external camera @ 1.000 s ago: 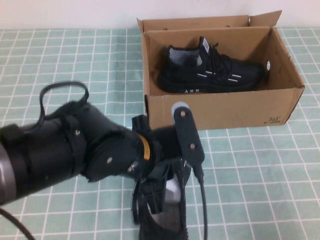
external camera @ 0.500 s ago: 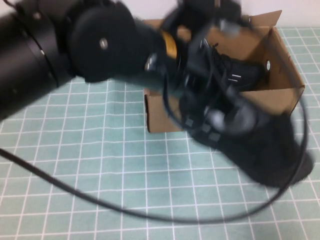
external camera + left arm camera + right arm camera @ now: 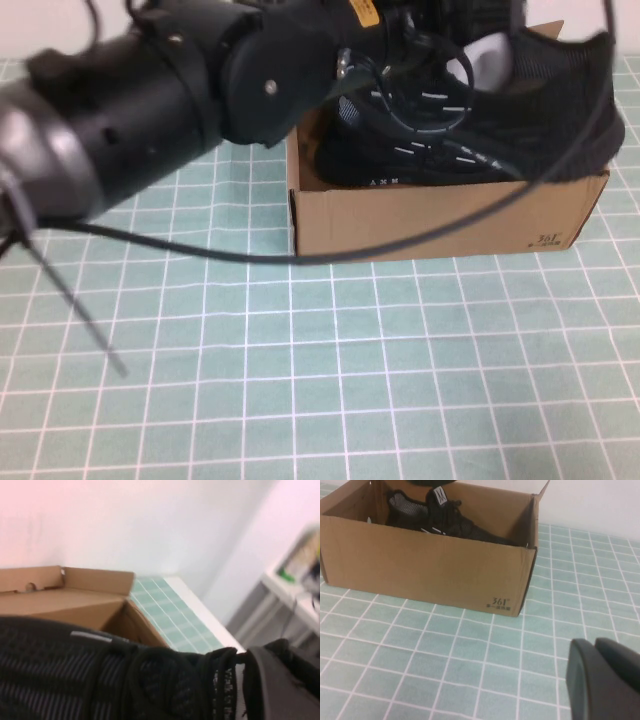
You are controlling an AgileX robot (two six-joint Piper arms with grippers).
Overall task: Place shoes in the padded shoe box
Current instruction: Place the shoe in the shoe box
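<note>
The padded shoe box (image 3: pixel 440 215) stands open at the back of the table, and one black shoe (image 3: pixel 420 165) lies inside it sole down. The second shoe (image 3: pixel 550 100) hangs in the air over the box's right half, toe toward the right. My left gripper (image 3: pixel 440 35) is shut on this shoe's collar, high above the box's back edge. The left wrist view shows the held shoe (image 3: pixel 75 680) close up, pinched at the gripper (image 3: pixel 245 685), with the box's flaps (image 3: pixel 75 587) beyond. My right gripper (image 3: pixel 605 680) is shut, high over the mat before the box (image 3: pixel 420 565), out of the high view.
A green mat with a white grid (image 3: pixel 330 380) covers the table. The left arm's black cable (image 3: pixel 200 250) loops across the box front and down to the left. A white wall stands behind the box.
The left arm has lifted the shoe from the mat near the front edge, swung it up and back, and now holds it over the box. The right gripper has not moved.
</note>
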